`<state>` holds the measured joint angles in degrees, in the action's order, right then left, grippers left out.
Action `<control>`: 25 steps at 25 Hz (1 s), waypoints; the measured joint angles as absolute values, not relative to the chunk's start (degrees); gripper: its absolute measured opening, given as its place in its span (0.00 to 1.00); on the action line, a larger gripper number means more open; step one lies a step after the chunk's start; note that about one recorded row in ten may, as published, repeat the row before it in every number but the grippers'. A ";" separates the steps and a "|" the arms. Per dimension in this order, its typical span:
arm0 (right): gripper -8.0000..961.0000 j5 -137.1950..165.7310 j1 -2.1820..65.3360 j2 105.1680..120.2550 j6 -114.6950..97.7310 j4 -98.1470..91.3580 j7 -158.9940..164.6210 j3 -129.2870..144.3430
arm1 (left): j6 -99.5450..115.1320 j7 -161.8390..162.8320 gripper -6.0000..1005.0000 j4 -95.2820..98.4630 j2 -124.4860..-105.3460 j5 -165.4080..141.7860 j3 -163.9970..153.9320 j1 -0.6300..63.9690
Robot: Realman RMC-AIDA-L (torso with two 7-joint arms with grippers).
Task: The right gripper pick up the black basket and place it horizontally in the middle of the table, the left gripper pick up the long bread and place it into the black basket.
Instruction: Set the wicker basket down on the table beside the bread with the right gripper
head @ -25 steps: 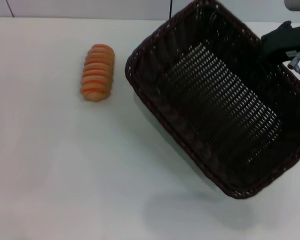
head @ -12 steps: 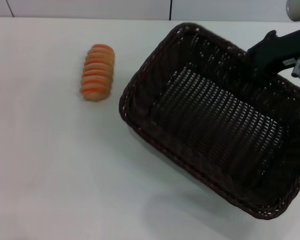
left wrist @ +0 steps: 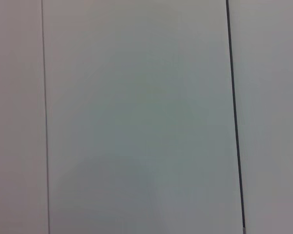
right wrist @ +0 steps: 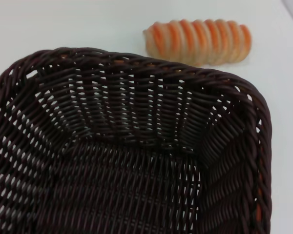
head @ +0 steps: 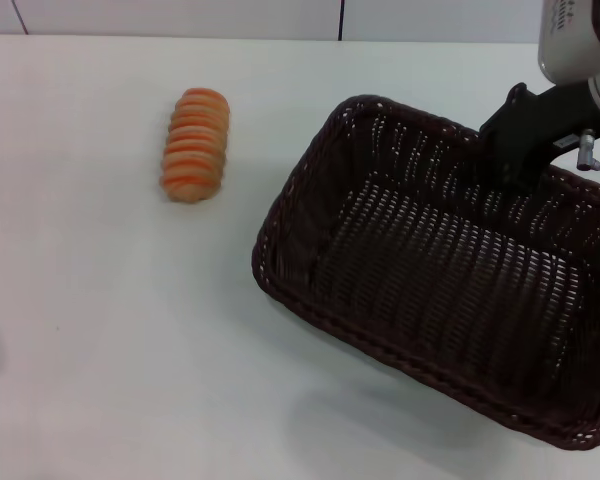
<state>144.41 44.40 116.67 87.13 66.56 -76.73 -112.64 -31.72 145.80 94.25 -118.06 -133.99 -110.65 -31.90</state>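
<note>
1. Head view, basket [head: 450, 300]: you have it at the right of the table [head: 130, 350], skewed, its long axis running diagonally. A soft shadow under its near edge suggests it is not fully set down, though you cannot be sure from this view. It is empty.
2. Right gripper [head: 515, 150]: it meets the basket's far rim, dark jaws apparently closed over the braided edge, holding the basket by that one side. A rim hold leaves the inside free for loading.
3. Bread [head: 194, 145]: it lies flat on the table to the basket's left, well apart from it and untouched. The right wrist view shows the bread [right wrist: 198, 41] just past the basket's short end wall [right wrist: 136, 102], so that end faces it.
4. Left gripper: you cannot see it in any view; its wrist camera shows only plain pale panels with thin seams, which suggests the arm is parked away from the work.
5. Judgement: placing is under way. The basket sits right of centre and is not yet horizontal, so expect to turn it before releasing. Bread step not begun.
</note>
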 joint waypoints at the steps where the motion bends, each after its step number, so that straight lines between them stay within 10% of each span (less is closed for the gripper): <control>1: 0.16 144.41 44.40 116.67 87.13 66.56 -76.73 -112.64 | -31.72 145.80 0.84 94.25 -118.06 -133.99 -110.65 -31.90; 25: 0.16 147.37 51.57 117.03 78.46 63.83 -91.84 -109.20 | -32.35 145.72 0.83 94.33 -118.14 -136.46 -114.26 -30.02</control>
<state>147.37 51.57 117.03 78.46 63.83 -91.84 -109.19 -32.35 145.72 94.33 -118.14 -136.46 -114.26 -30.02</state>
